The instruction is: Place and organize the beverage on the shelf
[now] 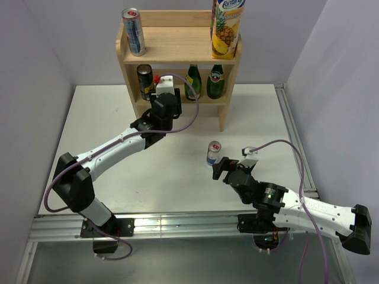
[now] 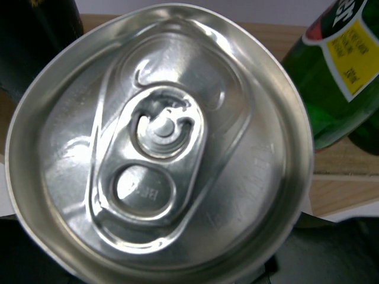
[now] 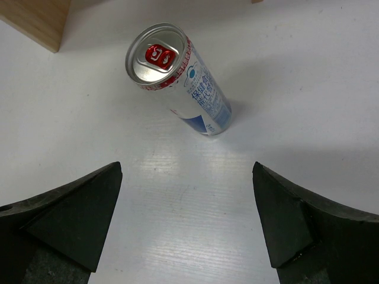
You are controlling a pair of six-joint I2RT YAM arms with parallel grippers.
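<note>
The light-wood shelf (image 1: 177, 50) stands at the back. One slim silver-blue can (image 1: 134, 31) is on its top tier. A dark can (image 1: 144, 81) and two green bottles (image 1: 192, 81) (image 1: 215, 81) stand on the lower tier. My left gripper (image 1: 161, 89) is at the lower tier between the dark can and the bottles. A can's silver top (image 2: 160, 148) fills the left wrist view, a green bottle (image 2: 337, 77) beside it. The second silver-blue can (image 1: 213, 153) stands upright on the table (image 1: 106, 118). My right gripper (image 1: 228, 165) is open just short of this can (image 3: 177, 77), fingers (image 3: 77, 207) apart.
A tall yellow pineapple juice carton (image 1: 227, 26) stands at the right end of the shelf's top tier. The shelf's right leg (image 1: 224, 121) is behind the loose can. Grey walls close in on both sides and a metal rail (image 1: 177, 222) runs along the near edge.
</note>
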